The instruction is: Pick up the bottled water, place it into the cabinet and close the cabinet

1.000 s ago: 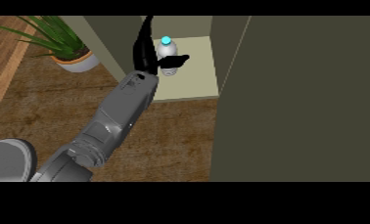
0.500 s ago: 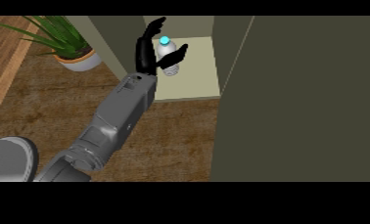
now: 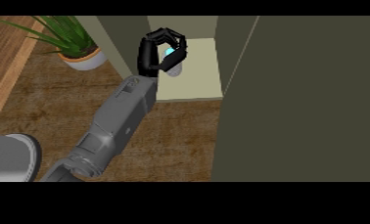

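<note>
Brown wooden floor [image 3: 180, 135] fills the lower part of the head view, and up at the far side we've got the cabinet [image 3: 195, 88], its pale shelf showing through the opening. To the right, a big dark green panel, the cabinet door [image 3: 303, 100], stands swung out and takes up nearly half the frame. Over on the left, a potted plant [image 3: 72, 47] sits well apart from the action, and a grey rounded shape [image 3: 16, 158] peeks in at the lower left corner.

Now the arm: one long grey forearm [image 3: 115, 125] runs diagonally up from the lower left, and which arm it is can't be settled from this view, though it comes in on the left side. Its black hand [image 3: 153, 54] is over the shelf with fingers curled round the bottled water [image 3: 172, 60]. You can just catch the blue cap and a sliver of clear body between the fingers. The bottle is inside the cabinet opening, apparently on or just above the shelf; contact is hidden. No other hand in sight.

Risks from here, as I judge it: letting go while the bottle is tilted could tip it over, curled fingers could drag it back out on withdrawal, and a bottle near the shelf's front edge could block the door.
</note>
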Controlling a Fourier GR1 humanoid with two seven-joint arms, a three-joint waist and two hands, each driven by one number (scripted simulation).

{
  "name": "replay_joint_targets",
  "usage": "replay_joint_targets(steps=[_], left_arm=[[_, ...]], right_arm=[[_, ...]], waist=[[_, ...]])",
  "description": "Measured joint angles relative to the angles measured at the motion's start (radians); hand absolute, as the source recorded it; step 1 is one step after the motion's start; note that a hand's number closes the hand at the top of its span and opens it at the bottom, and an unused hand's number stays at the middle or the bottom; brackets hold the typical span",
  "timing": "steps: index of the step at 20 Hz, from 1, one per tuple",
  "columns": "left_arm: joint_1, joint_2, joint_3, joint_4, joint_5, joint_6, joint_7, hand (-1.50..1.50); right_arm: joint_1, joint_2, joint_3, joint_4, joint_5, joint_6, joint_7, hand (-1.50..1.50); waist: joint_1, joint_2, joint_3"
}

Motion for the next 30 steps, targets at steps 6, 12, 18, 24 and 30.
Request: replay_joint_targets(steps=[6,12,18,24,30], left_arm=[[0.082,0.001,-0.059,-0.142,0.071,-0.127,0.061,1.50],[0.237,0.001,-0.136,-0.378,0.111,-0.211,0.149,1.50],[0.480,0.019,-0.206,-0.706,0.115,-0.180,0.215,1.50],[0.768,0.086,-0.287,-1.050,0.107,-0.156,0.263,1.50],[1.002,0.161,-0.353,-1.311,0.104,-0.155,0.283,1.50]], right_arm=[[0.000,-0.010,-0.001,-0.003,0.008,-0.020,0.012,-1.50],[0.014,-0.042,0.003,-0.010,0.017,-0.043,0.012,-1.50],[0.010,-0.078,-0.011,-0.012,0.017,-0.042,0.010,-1.50],[-0.026,-0.105,-0.014,-0.016,0.016,-0.029,0.043,1.50],[-0.114,-0.114,0.021,-0.010,0.002,0.036,0.114,1.50]], waist=[[0.028,-0.011,0.001],[0.051,-0.020,0.002],[0.070,-0.023,0.002],[0.071,-0.020,0.003],[0.082,-0.013,0.004]])
